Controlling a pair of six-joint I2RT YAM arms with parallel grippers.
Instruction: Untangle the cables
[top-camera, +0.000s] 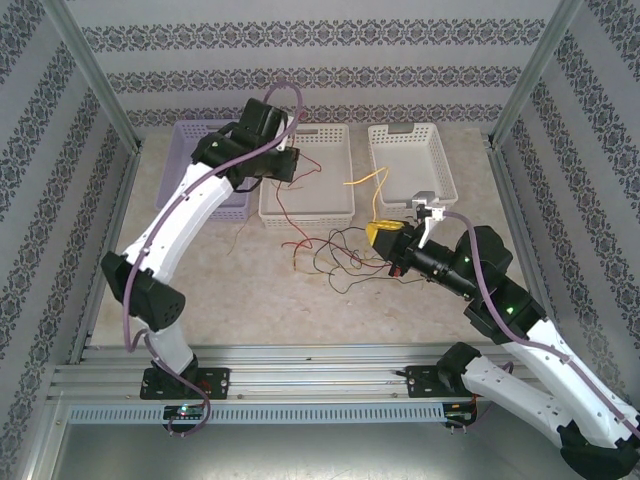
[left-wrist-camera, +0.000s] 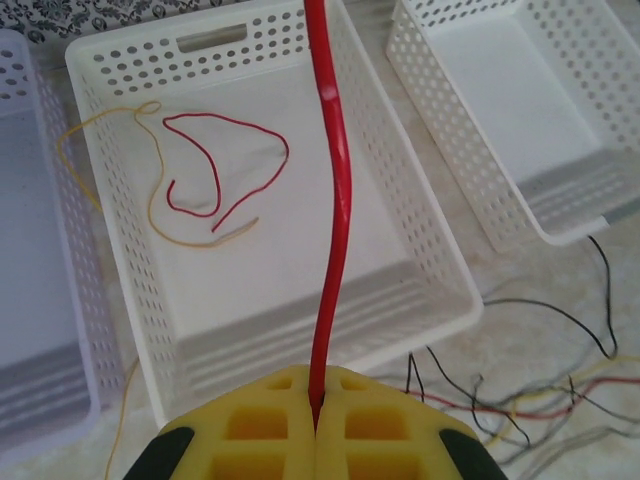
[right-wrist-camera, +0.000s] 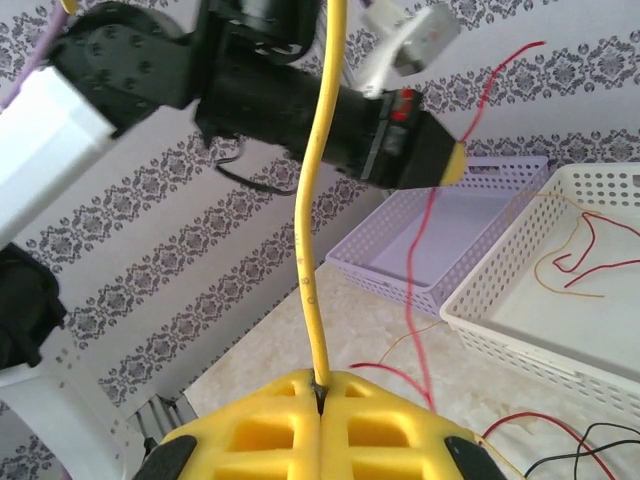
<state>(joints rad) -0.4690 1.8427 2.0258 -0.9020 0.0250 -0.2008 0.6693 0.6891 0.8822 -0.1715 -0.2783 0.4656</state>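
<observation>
**Left fingers** (left-wrist-camera: 332, 425): clenched flat together on a red cable (left-wrist-camera: 338, 200), which runs out from the seam between them. They are held above the middle white basket (left-wrist-camera: 440, 260). In the overhead view they sit at 11 o'clock of the main tangle. The red cable hangs from them down toward the counter (top-camera: 240, 290).

**Right fingers** (right-wrist-camera: 336, 425): clenched on a yellow cable (right-wrist-camera: 312, 220), which rises from their seam and arcs away. Overhead, they sit at the 2 o'clock edge of the tangle.

**Cables** (top-camera: 335, 255): black, red and tan strands lie knotted on the counter near its centre, at 6 o'clock of the baskets.

**Middle basket contents:** one loose red wire (left-wrist-camera: 284, 155) and one tan wire (left-wrist-camera: 152, 210) lie on its floor. The tan wire loops out past the 9 o'clock wall.

**Other baskets:** the purple basket (top-camera: 235, 205) stands just beside the middle one at 9 o'clock. The right white basket (top-camera: 410, 165) stands near it at 3 o'clock, with a narrow gap between them.
</observation>
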